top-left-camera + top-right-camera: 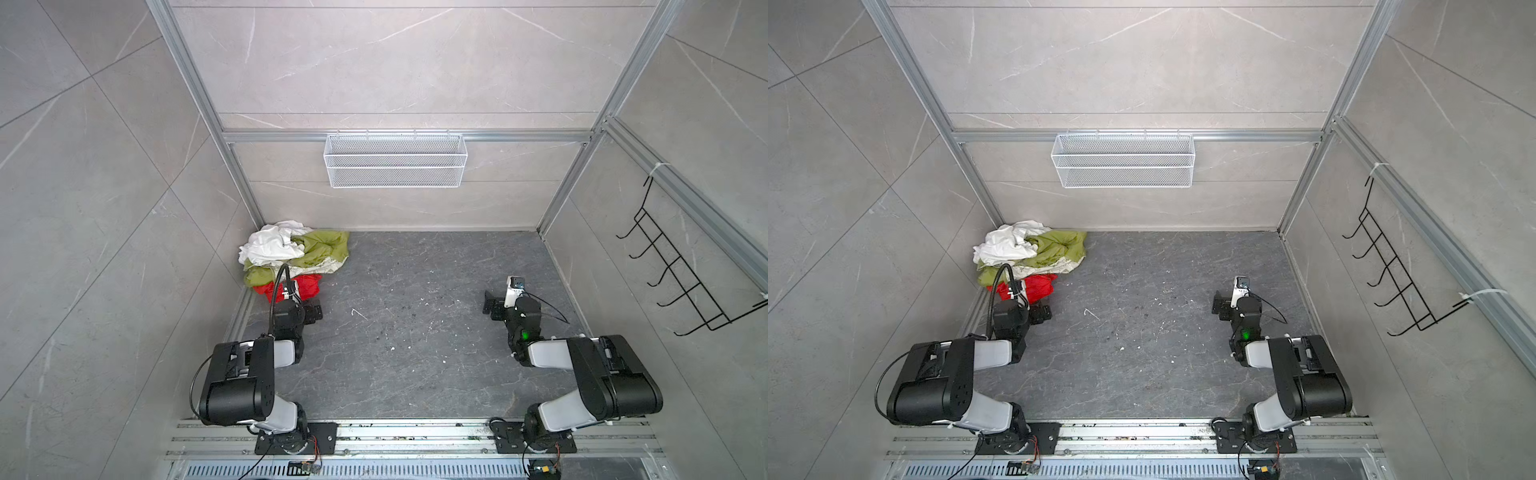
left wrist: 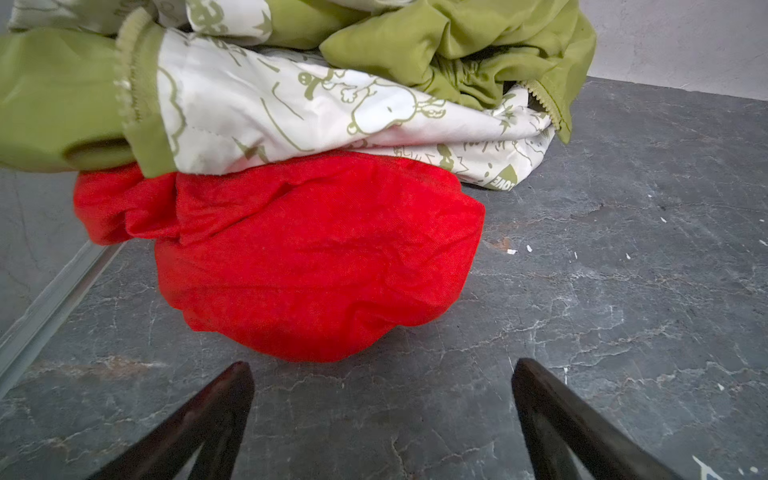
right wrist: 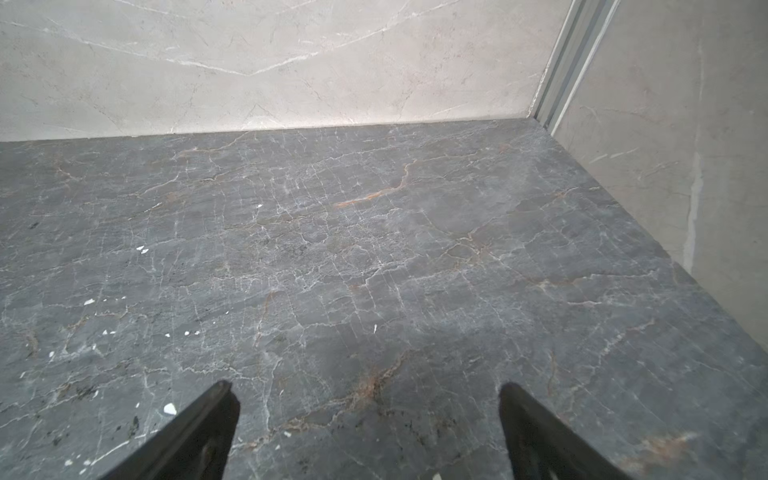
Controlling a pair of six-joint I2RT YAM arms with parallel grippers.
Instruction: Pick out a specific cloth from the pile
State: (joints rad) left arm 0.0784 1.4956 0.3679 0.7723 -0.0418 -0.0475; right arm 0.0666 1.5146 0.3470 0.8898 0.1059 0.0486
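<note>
The pile (image 1: 291, 253) is sitting in the far left corner of the tabletop (image 1: 415, 332), against the walls. The red cloth (image 2: 316, 257) is lying at the pile's near edge. Its far part is tucked under the pale cartoon-printed lining (image 2: 291, 116) of the olive-green jacket (image 2: 457, 37), and its near part is bulging out onto the bare tabletop.

The left pincer (image 2: 380, 365) is hovering just near of that bulge with its jaws spread wide, grasping nothing and not touching the fabric. The right pincer (image 3: 363, 388) is waiting well apart on the right side, also spread wide and empty over bare stone.

The red cloth is looking thin, limp and light, so it should be collapsing into whatever fold gets pinched. Its slight sheen is suggesting that a shallow bite could slip off. The rounded near bulge is the best place to take hold, because it is exposed and clear of the other garments. A deep pinch there is likely to be gathering several layers. Since the jacket is resting on the far part, pulling toward the near side may be dragging the jacket along.

Count: 1 red cloth, 1 white cloth (image 1: 270, 245), 1 olive-green jacket, 2 pincers, 1 wire basket (image 1: 395, 160) on the far wall, 1 black hook rack (image 1: 681, 270) on the right wall.
</note>
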